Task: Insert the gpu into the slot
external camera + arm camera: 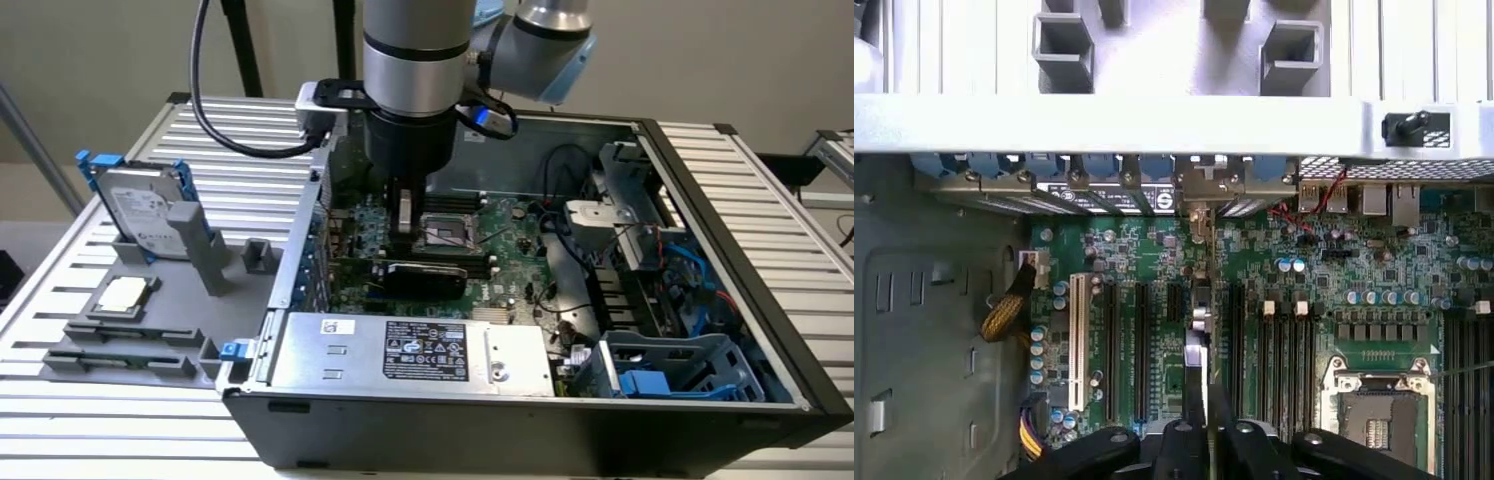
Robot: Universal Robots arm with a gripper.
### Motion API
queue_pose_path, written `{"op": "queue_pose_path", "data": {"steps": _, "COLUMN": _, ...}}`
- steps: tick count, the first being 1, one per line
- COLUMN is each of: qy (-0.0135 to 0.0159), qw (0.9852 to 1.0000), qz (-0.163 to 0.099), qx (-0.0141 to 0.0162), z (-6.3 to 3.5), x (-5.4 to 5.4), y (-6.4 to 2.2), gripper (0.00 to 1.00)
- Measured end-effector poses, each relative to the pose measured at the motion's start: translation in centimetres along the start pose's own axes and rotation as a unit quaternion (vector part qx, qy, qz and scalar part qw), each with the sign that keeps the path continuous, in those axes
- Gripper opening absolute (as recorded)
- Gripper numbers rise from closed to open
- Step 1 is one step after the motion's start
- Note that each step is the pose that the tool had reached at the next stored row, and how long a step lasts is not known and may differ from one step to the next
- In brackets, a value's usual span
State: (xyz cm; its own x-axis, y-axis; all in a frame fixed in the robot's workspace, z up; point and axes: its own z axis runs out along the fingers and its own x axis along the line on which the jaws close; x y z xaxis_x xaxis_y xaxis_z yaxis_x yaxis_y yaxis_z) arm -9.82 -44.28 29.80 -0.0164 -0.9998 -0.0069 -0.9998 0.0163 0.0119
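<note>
In the exterior view you see the arm (414, 60) standing straight down into the open computer case (534, 430). Its gripper (404, 225) is low over the motherboard (518, 255), just to the exterior view's left of the CPU socket (447, 232). Directly beneath it the gpu (420, 277) shows its black cooler block broadside, between the socket and the grey power-supply box (414, 350). How the fingers sit you get from the wrist view. There the gripper (1206, 398) has its two dark fingers (1192, 420) close together, over the upper edge of the gpu (1203, 300), not gripping it. The card appears edge-on as a thin line running to its silver bracket (1199, 190) at the case's rear wall, between black slots (1144, 340). Whether its lower edge sits in the slot you cannot tell.
</note>
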Motion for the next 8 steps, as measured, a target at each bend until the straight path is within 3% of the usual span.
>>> {"op": "queue_pose_path", "data": {"steps": 1, "qy": 0.0004, "qw": 1.0000, "qz": -0.001, "qx": -0.0004, "z": 0.01, "x": 0.00, "y": 0.14, "gripper": 0.11}}
{"op": "queue_pose_path", "data": {"steps": 3, "qy": 0.0017, "qw": 1.0000, "qz": -0.002, "qx": -0.0044, "z": -0.01, "x": 0.01, "y": 0.33, "gripper": 0.11}}
{"op": "queue_pose_path", "data": {"steps": 4, "qy": 0.0022, "qw": 1.0000, "qz": -0.002, "qx": -0.0084, "z": 0.00, "x": 0.01, "y": 0.39, "gripper": 0.11}}
{"op": "queue_pose_path", "data": {"steps": 8, "qy": 0.0052, "qw": 0.9995, "qz": -0.003, "qx": -0.0296, "z": 0.00, "x": 0.01, "y": 0.66, "gripper": 0.11}}
